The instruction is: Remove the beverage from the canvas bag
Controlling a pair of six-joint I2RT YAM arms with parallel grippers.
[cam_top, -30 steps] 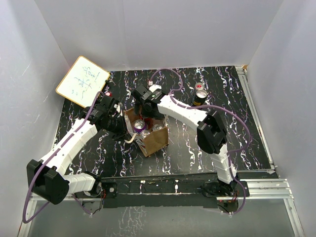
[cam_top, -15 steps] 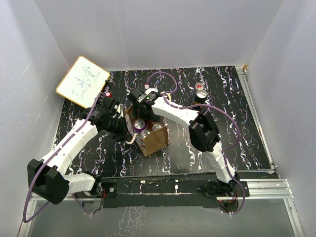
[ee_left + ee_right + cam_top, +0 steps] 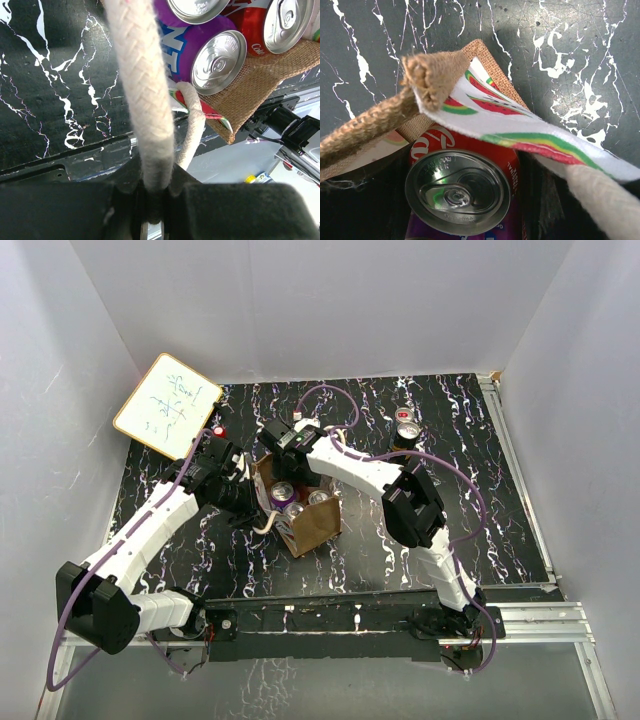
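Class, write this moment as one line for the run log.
left gripper: shut on rope handle | right gripper: inside canvas bag, fingers around red can, grip unclear | red can: upright inside bag

Lab test cell: white panel walls (image 3: 320,310), aluminium rail (image 3: 540,620), black marbled tabletop (image 3: 510,530), whiteboard (image 3: 167,405).

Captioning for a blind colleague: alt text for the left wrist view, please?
The left gripper is shut on an off-white rope handle that runs up the frame. Behind it, the open canvas bag shows a purple can and a red cola can, over a black marbled table.
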